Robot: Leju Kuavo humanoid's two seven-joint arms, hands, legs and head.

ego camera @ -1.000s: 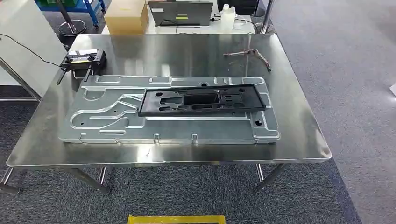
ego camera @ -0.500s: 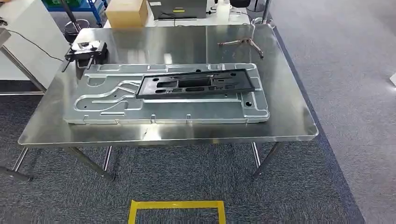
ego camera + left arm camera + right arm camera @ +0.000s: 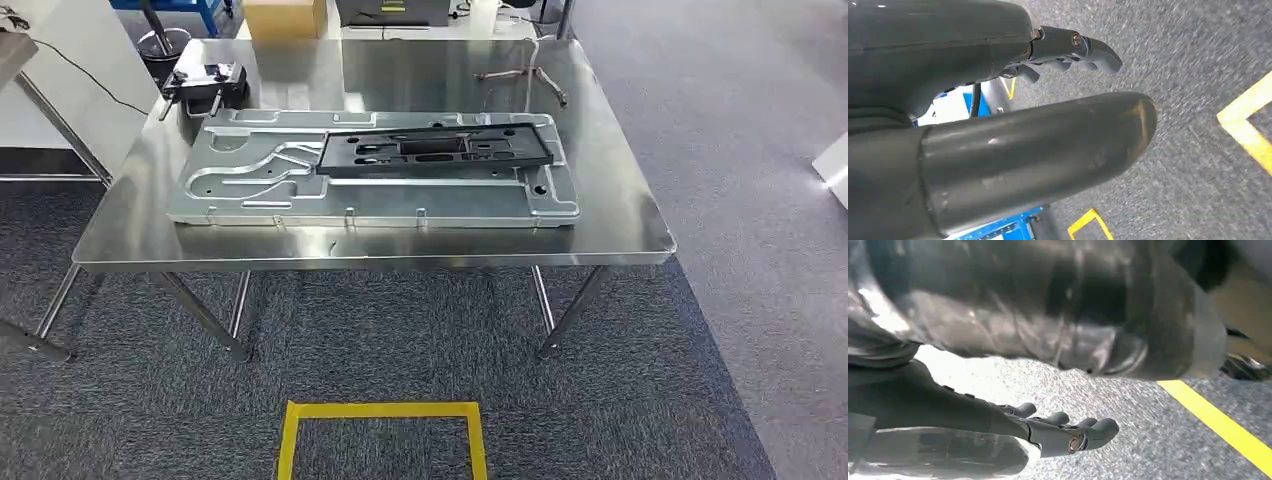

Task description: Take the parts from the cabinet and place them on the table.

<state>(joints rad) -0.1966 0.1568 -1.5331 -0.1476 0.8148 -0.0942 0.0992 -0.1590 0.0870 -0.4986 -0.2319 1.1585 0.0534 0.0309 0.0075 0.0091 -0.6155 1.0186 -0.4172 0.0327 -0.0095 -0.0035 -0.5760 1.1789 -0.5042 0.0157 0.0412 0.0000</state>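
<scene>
A large silver metal plate (image 3: 250, 185) with pressed grooves lies flat on the steel table (image 3: 620, 235). A long black frame part (image 3: 435, 150) rests on the plate's far right portion. My left hand (image 3: 1038, 130) hangs over grey carpet, its thumb and fingers (image 3: 1088, 47) apart with nothing between them. My right hand (image 3: 1048, 432) also hangs above the carpet, fingers stretched out and empty. Both hands are well away from the table.
A black clamp tool (image 3: 208, 82) sits at the table's far left corner, and a thin bent metal piece (image 3: 520, 78) lies at the far right. A cardboard box (image 3: 283, 15) stands behind. Yellow tape (image 3: 380, 410) marks the carpet before the table.
The whole picture has shifted: the camera has drawn back from the table, which now sits higher and smaller. More carpet and yellow tape show. Nothing on the table has moved.
</scene>
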